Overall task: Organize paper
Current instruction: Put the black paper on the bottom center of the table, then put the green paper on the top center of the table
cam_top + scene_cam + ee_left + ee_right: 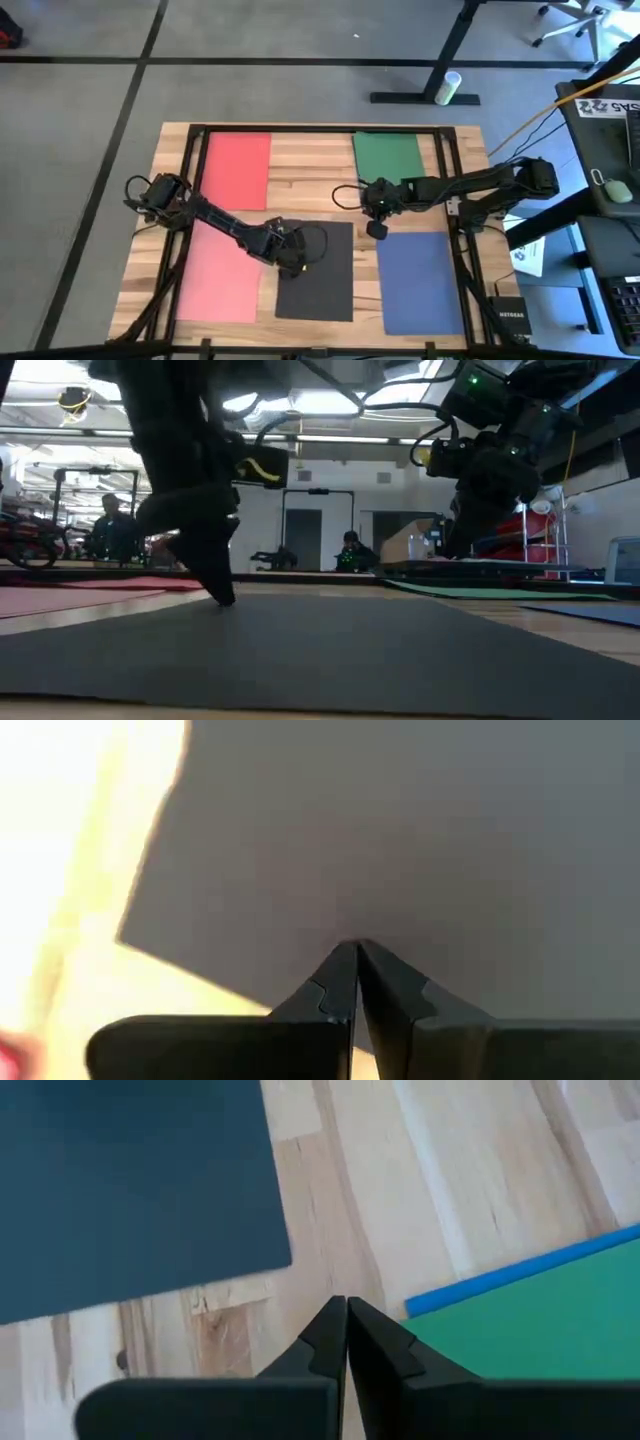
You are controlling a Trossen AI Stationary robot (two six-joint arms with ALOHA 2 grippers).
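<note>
The paper is laid out as five coloured sheets, flat and apart from one another, on the wooden surface (pixel 300 170). In the high view a red sheet (pixel 237 170) is seen at the far left and a green sheet (pixel 387 156) at the far right; a pink sheet (pixel 220 275) lies at the near left, a dark grey sheet (pixel 318 275) in the middle and a blue sheet (pixel 420 282) at the near right. A strip of blue is shown along one edge of the green sheet in the right wrist view.

The left hand (pixel 290 252) is placed over the dark grey sheet, near its far left corner. Its fingers (pixel 345 982) are seen pressed together with nothing between them, and in the low view their tips are shown down at the grey sheet (pixel 320 650).

The right hand (pixel 377 228) is held above bare wood between the green and blue sheets, just beside the grey sheet's far right corner. Its fingers (pixel 340 1335) are likewise closed on nothing.

A black metal frame (pixel 455 200) is seen around the surface. People are visible in the room beyond.
</note>
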